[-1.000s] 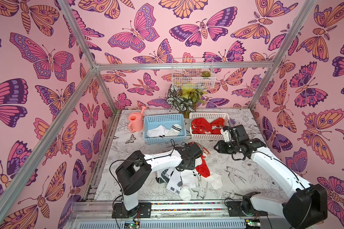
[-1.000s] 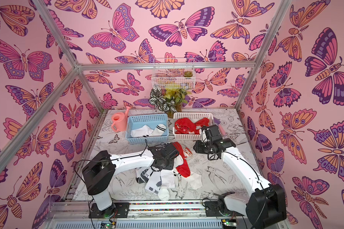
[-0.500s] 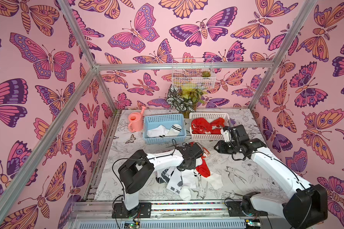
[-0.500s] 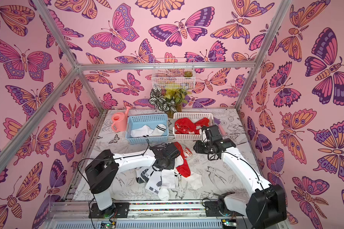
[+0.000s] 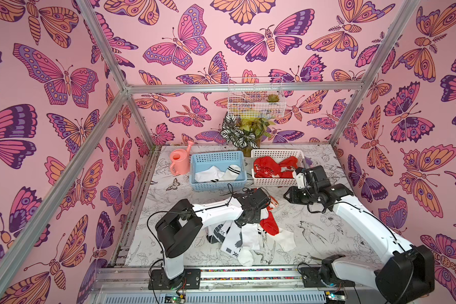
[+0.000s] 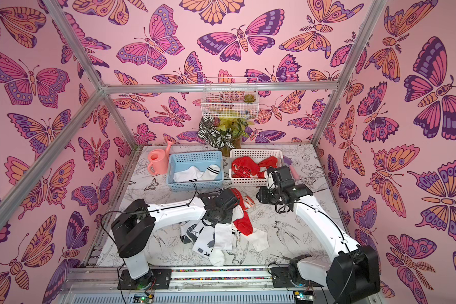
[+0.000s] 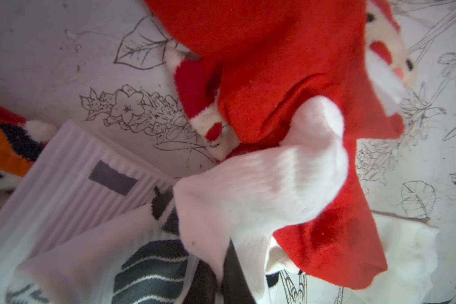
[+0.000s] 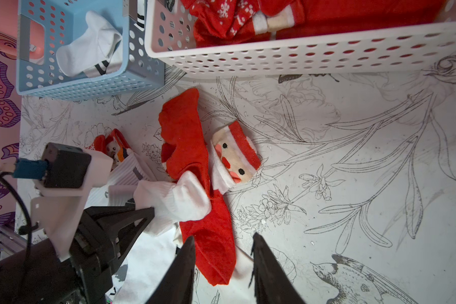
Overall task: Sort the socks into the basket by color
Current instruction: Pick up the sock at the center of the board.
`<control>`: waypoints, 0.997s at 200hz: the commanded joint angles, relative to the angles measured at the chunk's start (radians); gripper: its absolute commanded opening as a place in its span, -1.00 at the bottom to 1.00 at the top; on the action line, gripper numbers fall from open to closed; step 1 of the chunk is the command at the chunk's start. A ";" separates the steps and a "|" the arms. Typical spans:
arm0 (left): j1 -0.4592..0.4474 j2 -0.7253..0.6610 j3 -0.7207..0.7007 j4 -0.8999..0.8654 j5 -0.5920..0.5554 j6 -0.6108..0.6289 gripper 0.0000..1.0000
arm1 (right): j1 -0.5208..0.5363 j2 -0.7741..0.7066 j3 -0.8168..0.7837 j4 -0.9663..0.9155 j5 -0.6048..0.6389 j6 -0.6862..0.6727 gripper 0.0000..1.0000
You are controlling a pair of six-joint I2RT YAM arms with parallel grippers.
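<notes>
Clamped now where a second ago its jaws stood apart, the left gripper (image 8: 146,212) pinches a plain white ribbed fabric sock (image 8: 174,200).

That sock sits atop the mixed pile in the middle of the flower-printed tabletop (image 5: 313,231), draped over a long plain red fleecy sock (image 8: 192,158), touching it. Soft, light and limp, it will likely sag and stretch when lifted, and its fuzzy neighbour may cling and trail along; the bunched fold at its edge, where the black fingers (image 7: 233,268) bite, looks a sound hold. Behind the pile, the blue perforated plastic basket (image 5: 217,158) holds white striped socks, the white perforated plastic basket (image 5: 277,153) beside it red ones. Near that one the right gripper (image 8: 223,240) hovers, jaws parted, empty.
</notes>
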 commanded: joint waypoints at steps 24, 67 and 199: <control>-0.004 -0.023 0.049 -0.011 -0.013 0.033 -0.87 | 0.002 -0.014 -0.005 -0.002 -0.012 -0.001 -0.23; -0.004 -0.001 0.085 -0.026 -0.029 0.054 -0.81 | 0.002 -0.011 -0.007 -0.002 -0.012 -0.005 -0.23; 0.011 0.004 0.111 -0.031 -0.031 0.075 -0.93 | 0.002 -0.012 -0.005 -0.005 -0.009 -0.009 -0.23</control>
